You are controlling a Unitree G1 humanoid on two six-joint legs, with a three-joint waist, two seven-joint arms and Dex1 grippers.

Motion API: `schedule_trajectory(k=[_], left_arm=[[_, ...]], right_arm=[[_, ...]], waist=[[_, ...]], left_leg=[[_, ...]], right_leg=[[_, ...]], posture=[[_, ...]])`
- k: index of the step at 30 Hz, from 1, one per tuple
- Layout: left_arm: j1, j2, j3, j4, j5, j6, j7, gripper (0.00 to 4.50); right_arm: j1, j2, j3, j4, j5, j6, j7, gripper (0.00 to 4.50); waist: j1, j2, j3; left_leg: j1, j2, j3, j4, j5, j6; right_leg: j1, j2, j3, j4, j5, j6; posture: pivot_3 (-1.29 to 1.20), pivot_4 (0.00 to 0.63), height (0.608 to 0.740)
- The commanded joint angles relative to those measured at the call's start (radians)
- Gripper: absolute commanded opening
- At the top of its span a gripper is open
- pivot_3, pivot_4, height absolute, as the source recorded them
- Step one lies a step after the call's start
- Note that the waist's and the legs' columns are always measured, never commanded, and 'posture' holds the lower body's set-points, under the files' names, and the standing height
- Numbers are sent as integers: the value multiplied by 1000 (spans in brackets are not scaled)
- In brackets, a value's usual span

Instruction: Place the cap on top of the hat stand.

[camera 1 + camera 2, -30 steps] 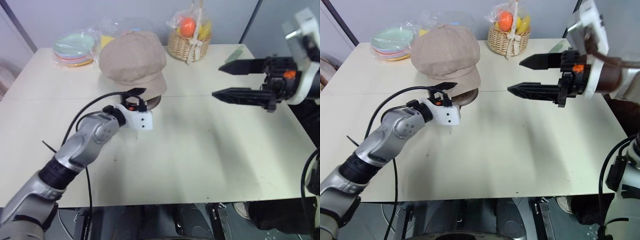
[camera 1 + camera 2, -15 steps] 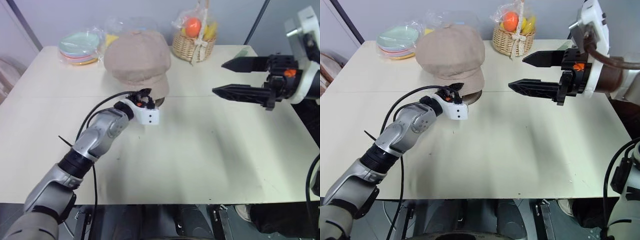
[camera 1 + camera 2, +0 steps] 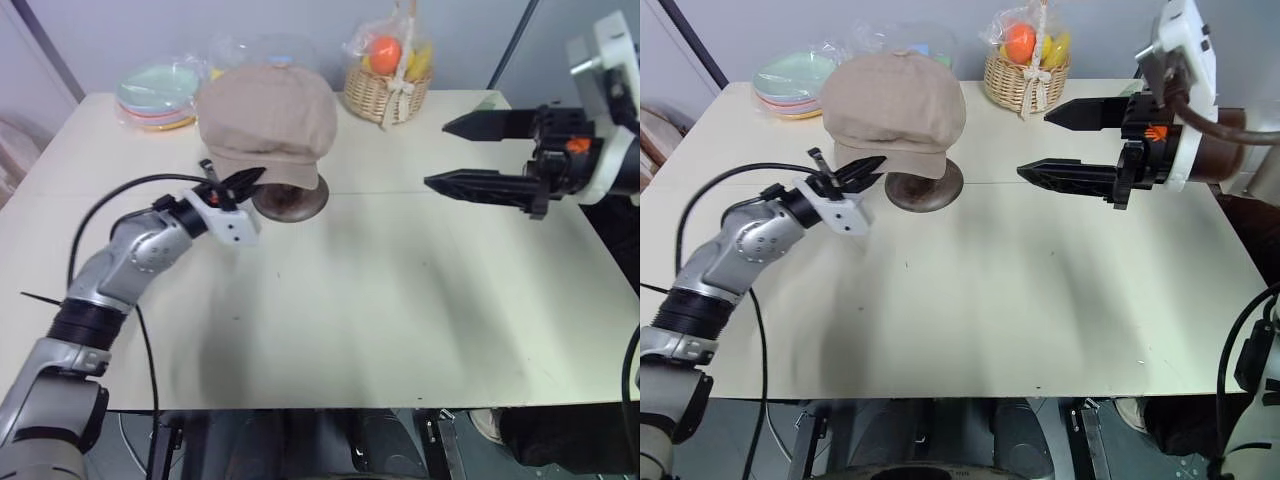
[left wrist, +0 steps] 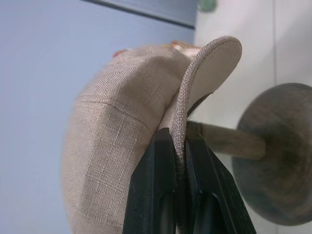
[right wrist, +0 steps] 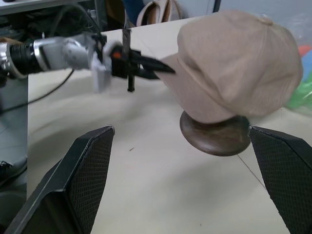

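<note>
Beige-tan fabric newsboy cap [image 3: 268, 122] with a puffy round crown and a short flat brim sits on the dark brown turned-wood hat stand [image 3: 290, 199], whose round disc base rests on the pale cream table [image 3: 400, 300] near its middle seam. The crown covers the stand's top completely; beneath the cap's edge the base and a short stretch of stem [image 4: 229, 141] show. The cap leans a little toward the robot's left, its brim pointing toward the table's front edge.

The left gripper [image 3: 243, 181] has its two black fingers [image 4: 161, 190] pressed together on the brim's edge; in the left wrist view the fabric rim runs down between the two fingers, pinched there. The gripper reaches in from the left of the stand, just beside the base.

The right gripper [image 3: 470, 155] hangs in the air off to the stand's right, well apart from it, its long black fingers [image 5: 83, 175] spread wide and holding nothing, pointing across toward the cap.

At the table's far edge a woven wicker basket [image 3: 385, 90] wrapped in clear film holds an orange and a yellow fruit, and a stack of pastel plastic plates [image 3: 155, 95] in a clear wrapper lies at the far left corner.
</note>
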Motion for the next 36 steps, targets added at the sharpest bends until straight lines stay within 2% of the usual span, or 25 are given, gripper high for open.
schedule_trajectory(k=[1,9,10,12,15,16,17,18,23,27,28,31,32,36], left_arm=[[-44,-19,36,63,-34,-91,25,34],[-50,-96,23,103,0,-127,50,34],[-51,-100,23,105,-6,-134,45,731],[-52,-102,23,110,-14,-142,32,1495],[-44,-95,30,105,-33,-152,13,3123],[-39,-90,32,102,-40,-156,6,3484],[-30,-84,36,96,-45,-160,0,4101],[-20,-78,40,86,-49,-160,-4,4428],[101,-10,90,-64,-128,-85,-86,4428],[347,119,217,-355,-560,394,-354,4428],[380,139,243,-408,-626,479,-390,4428],[481,292,441,-534,-1044,927,-582,4428],[496,335,501,-545,-1145,1043,-632,4428],[464,456,683,-454,-1334,1302,-794,4428]], right_arm=[[-14,-22,-10,3,-2,-31,-3,4500],[1,-20,6,-10,0,-51,-23,4500],[1,-21,6,-10,1,-52,-24,4500],[-2,-22,10,-5,-1,-56,-26,4500],[5,-27,15,-2,-8,-65,-22,4500],[9,-29,16,-4,-9,-68,-20,4500],[15,-32,16,-6,-10,-71,-18,4500],[22,-34,17,-7,-11,-75,-17,4500],[77,-52,25,1,-42,-115,-5,4500],[152,-74,33,50,-102,-178,29,4500],[159,-77,33,58,-108,-187,36,4500],[166,-86,65,126,-154,-243,84,4500],[161,-87,75,147,-165,-256,99,4500],[112,-69,118,235,-201,-298,150,4500]], waist=[[1,0,0],[-3,0,0],[-3,0,0],[-3,0,0],[-2,0,0],[-2,0,0],[-2,0,0],[-2,0,0],[-7,0,0],[-12,0,0],[-10,1,0],[-9,0,1],[-7,1,2],[-10,2,2]], left_leg=[[0,0,0,0,0,0],[0,0,0,0,0,0],[0,0,0,0,0,0],[0,0,0,0,0,0],[0,0,0,0,0,0],[0,0,0,0,0,0],[0,0,0,0,0,0],[0,0,0,0,0,0],[0,1,0,0,0,0],[0,2,-1,-1,0,0],[0,2,-1,-1,0,0],[0,2,-1,0,0,0],[0,2,-1,0,0,0],[1,1,0,0,0,0]], right_leg=[[0,0,0,0,0,0],[0,1,0,0,0,0],[0,1,0,0,0,0],[0,1,0,0,0,0],[0,1,0,0,0,0],[0,1,0,0,0,0],[0,1,0,0,0,0],[0,1,0,0,0,0],[0,1,0,0,0,0],[-1,1,1,0,0,0],[-1,1,0,0,0,0],[0,1,0,1,0,0],[0,2,-1,0,0,-1],[1,1,-1,-1,-1,-1]], posture=[[0,150,740],[0,150,740],[0,150,740],[0,150,740],[0,150,740],[0,150,740],[0,150,740],[0,150,740],[0,150,740],[0,150,740],[0,150,740],[0,150,740],[0,150,740],[0,150,740]])
